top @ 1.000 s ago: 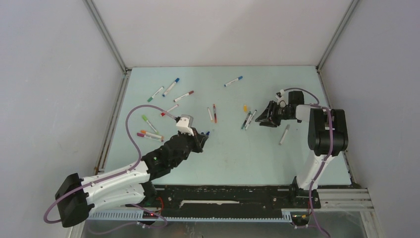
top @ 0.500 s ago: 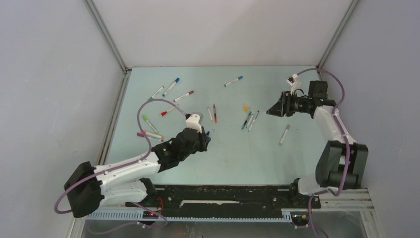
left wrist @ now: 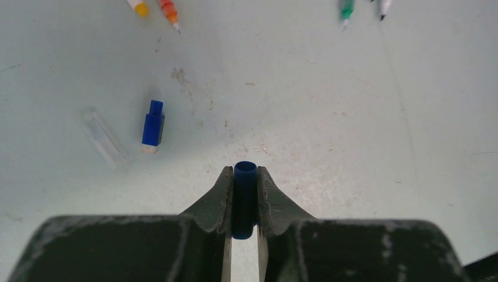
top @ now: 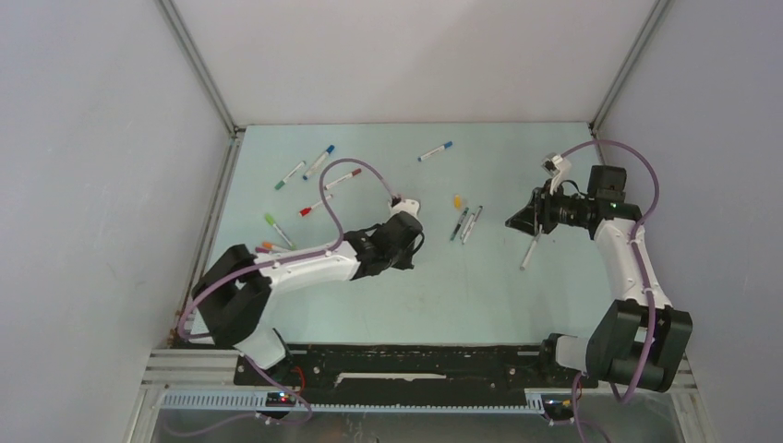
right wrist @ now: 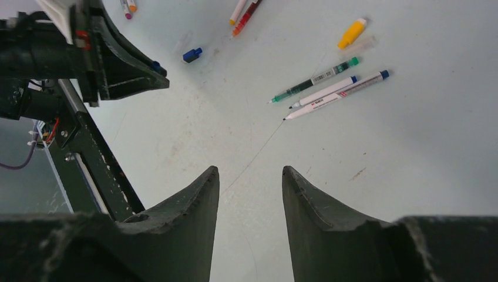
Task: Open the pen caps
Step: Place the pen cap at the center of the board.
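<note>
One blue cap (left wrist: pixel 245 202) pinched in my left gripper (left wrist: pixel 245 175), arm swung out over mid table (top: pixel 443 295). My right gripper (right wrist: pixel 251 179) spread, empty, backed off from pens (right wrist: pixel 329 92). Cap looks pulled off; more left.

No readable text, pen barrel (right wrist: pixel 317 79) markings blurred

Desk (top: pixel 480 286) pale mint with faint brown specks. Left fingers (left wrist: pixel 212 202) dark grey-black, pinching a dark blue cap (left wrist: pixel 244 197). Loose cap (left wrist: pixel 152 124) royal blue with a white end. Yellow-orange cap (right wrist: pixel 351 33). Clear pen (right wrist: pixel 314 79) green-ended, white pens (right wrist: pixel 335 94) blue-ended. Cable (top: pixel 358 162) purple. Left arm (top: pixel 305 269) white with black joints.
</note>
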